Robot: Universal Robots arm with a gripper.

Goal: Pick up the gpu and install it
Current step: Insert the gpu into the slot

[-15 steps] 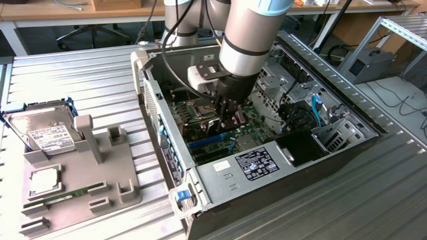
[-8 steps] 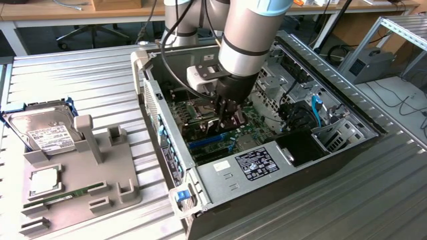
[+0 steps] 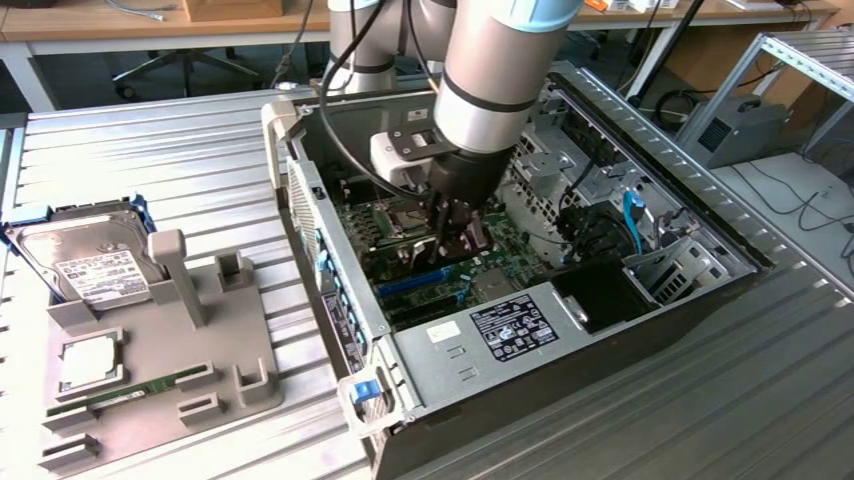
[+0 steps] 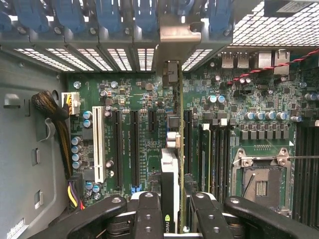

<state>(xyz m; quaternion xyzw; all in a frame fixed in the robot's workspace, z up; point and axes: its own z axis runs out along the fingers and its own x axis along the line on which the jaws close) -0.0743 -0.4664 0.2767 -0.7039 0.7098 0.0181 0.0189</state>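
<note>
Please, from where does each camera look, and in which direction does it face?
Exterior view: high beside the open computer case, looking down into it; the arm and tool show.
Wrist view: on the wrist, facing the motherboard; the tool's fingers clamp the gpu.
Both views share the tool and the motherboard.

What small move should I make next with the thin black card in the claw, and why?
Likely a slight, straight press toward the green motherboard. The claw grips the thin black expansion card with a silvery bracket edge-on above it, parallel with the long black slots. Whether its edge has entered one can't be told, so go gently.
</note>
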